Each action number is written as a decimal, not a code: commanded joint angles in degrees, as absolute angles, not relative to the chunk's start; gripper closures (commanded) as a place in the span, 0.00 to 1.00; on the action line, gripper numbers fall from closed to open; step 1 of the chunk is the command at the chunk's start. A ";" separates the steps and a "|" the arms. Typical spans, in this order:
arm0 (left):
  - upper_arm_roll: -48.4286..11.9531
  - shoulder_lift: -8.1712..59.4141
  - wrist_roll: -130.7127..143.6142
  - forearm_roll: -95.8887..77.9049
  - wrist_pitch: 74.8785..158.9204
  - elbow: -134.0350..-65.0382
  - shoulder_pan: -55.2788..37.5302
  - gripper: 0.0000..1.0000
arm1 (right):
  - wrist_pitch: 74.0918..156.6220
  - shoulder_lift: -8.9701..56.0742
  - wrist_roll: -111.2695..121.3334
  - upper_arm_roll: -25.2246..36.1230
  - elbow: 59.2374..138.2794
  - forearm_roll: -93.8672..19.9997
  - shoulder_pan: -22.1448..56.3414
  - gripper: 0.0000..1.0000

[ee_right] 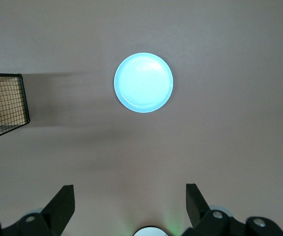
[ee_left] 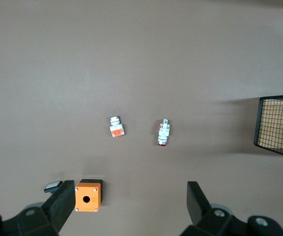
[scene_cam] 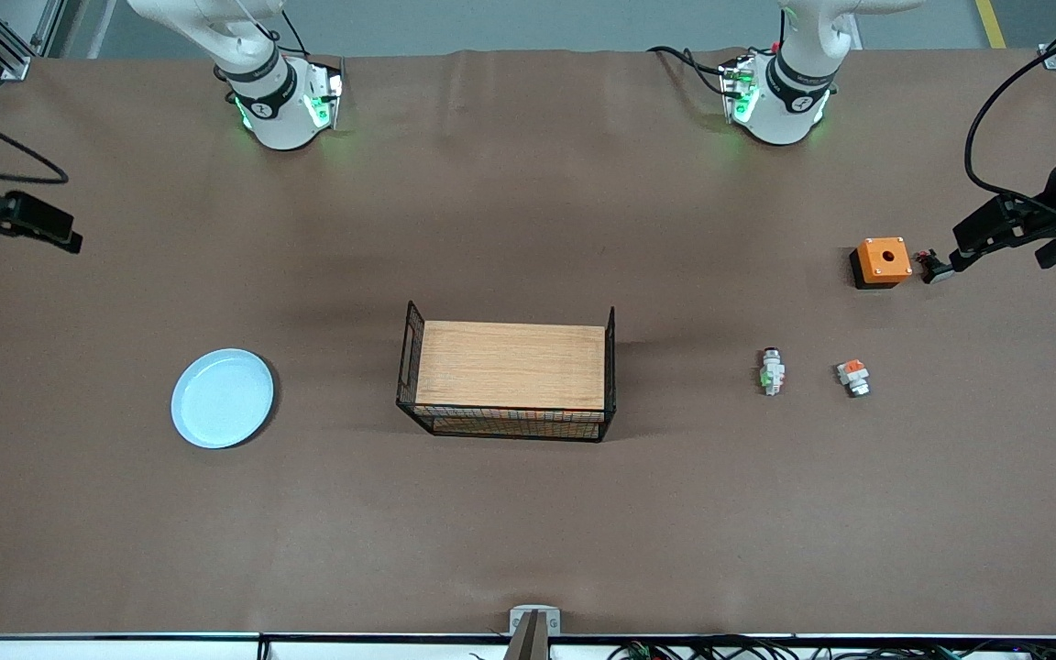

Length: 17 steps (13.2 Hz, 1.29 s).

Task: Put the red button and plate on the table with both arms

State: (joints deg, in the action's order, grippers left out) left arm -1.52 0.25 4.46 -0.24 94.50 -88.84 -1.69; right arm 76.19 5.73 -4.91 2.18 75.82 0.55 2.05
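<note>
The red button (scene_cam: 772, 371) (ee_left: 164, 132), a small white-grey part with a green mark, lies on the brown table (scene_cam: 528, 532) toward the left arm's end. The pale blue plate (scene_cam: 223, 398) (ee_right: 143, 82) lies flat on the table toward the right arm's end. My left gripper (scene_cam: 1009, 240) (ee_left: 130, 201) hangs open and empty, high over the table's edge near the orange box. My right gripper (scene_cam: 15, 229) (ee_right: 130, 201) also hangs open and empty, high over the other end of the table, apart from the plate.
A wood-topped black wire rack (scene_cam: 510, 378) (ee_left: 279, 125) (ee_right: 1, 105) stands mid-table between plate and button. A similar part with an orange-red mark (scene_cam: 853, 376) (ee_left: 116, 127) lies beside the button. An orange box with a hole (scene_cam: 883, 261) (ee_left: 88, 196) and a small dark piece (scene_cam: 934, 267) (ee_left: 53, 186) sit farther from the front camera.
</note>
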 commanded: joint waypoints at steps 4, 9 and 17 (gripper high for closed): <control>-1.41 0.26 3.78 -0.70 93.52 -88.07 -1.58 0.00 | 75.32 0.80 -6.06 2.81 78.92 1.32 1.85 0.00; -1.41 0.26 3.78 -0.62 93.52 -88.07 -1.58 0.00 | 78.56 -0.96 -12.21 2.11 83.92 0.35 2.11 0.00; -1.41 0.35 3.78 -0.62 93.52 -88.15 -1.67 0.00 | 80.59 -2.02 -4.83 2.72 85.96 -2.37 -0.70 0.00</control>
State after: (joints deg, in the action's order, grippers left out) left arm -1.50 0.25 4.46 -0.24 94.48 -88.84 -1.69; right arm 79.66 0.26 -6.61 2.88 83.85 -1.45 0.02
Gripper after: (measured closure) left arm 0.000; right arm 0.000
